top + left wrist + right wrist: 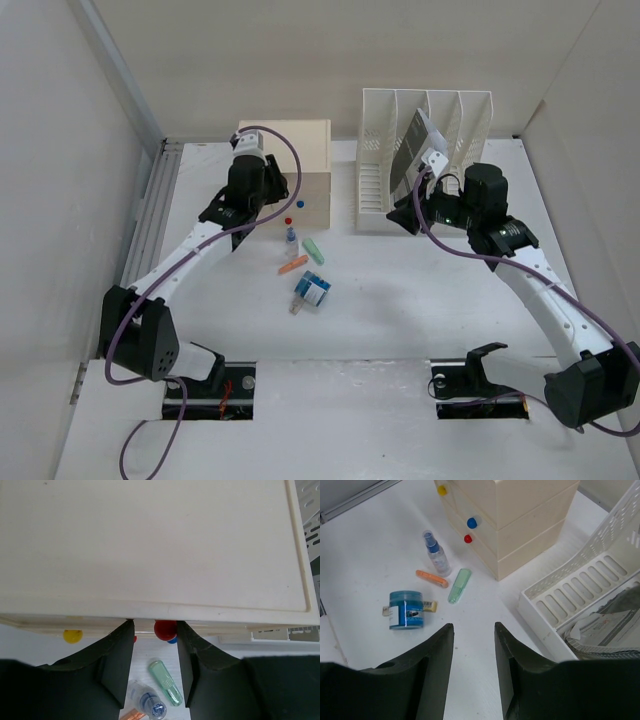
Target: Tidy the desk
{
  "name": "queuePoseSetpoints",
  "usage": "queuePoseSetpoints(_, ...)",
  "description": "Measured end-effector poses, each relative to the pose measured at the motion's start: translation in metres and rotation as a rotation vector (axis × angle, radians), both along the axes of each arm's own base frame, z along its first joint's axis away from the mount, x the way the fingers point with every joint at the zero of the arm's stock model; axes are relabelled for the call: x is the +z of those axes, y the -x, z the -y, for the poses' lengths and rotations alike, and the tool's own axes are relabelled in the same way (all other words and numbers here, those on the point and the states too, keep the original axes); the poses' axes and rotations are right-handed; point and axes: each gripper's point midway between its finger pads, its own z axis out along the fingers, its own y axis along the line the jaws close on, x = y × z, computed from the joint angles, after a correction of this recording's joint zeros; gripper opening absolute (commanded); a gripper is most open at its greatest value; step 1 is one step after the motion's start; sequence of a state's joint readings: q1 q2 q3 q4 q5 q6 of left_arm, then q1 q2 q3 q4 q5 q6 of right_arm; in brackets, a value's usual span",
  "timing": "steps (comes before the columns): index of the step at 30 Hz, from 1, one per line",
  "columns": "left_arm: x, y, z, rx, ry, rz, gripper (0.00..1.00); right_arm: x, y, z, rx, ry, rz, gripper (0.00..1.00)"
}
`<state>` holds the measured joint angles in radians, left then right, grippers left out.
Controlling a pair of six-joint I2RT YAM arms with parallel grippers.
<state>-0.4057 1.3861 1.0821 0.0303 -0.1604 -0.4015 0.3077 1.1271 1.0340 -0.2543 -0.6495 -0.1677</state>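
Top external view, working outward from your side: the desk (400, 300) stretches from the arm bases at the near edge to the back wall. Nearest on it, left of centre, a blue jar (313, 291) lies on its side. Just beyond are an orange pen (293, 265), a green tube (314, 249) and a small spray bottle (291, 238) that looks upright (whether pen and bottle touch, you cannot tell from here).

Past that cluster, your left gripper (155, 627) is up against the front of the cream box (290, 170). In the left wrist view its jaws stand apart on either side of the red knob (165, 629), with a gap showing on one side, so nothing is clamped. A blue knob (172, 640) peeks out just below the red one, and a yellow knob (73, 636) sits off to the left.

Your right gripper (474, 627) hangs over the desk just in front of the rack (420, 150). Its jaws are apart, with only white desk between them. The box and the rack stand side by side at the far end, and papers (605, 625) lean inside the rack
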Motion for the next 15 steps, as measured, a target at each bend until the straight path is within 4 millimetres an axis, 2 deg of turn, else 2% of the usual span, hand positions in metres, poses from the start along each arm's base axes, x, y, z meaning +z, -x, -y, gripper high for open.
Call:
queuePoseSetpoints(10, -0.017, 0.007, 0.02, -0.039, -0.033, -0.038, 0.39, 0.0, 0.0, 0.0, -0.005, -0.003, -0.006, 0.44)
queuePoseSetpoints(15, -0.02, 0.006, 0.019, -0.028, -0.054, -0.044, 0.39, 0.0, 0.0, 0.0, -0.006, -0.003, -0.006, 0.45)
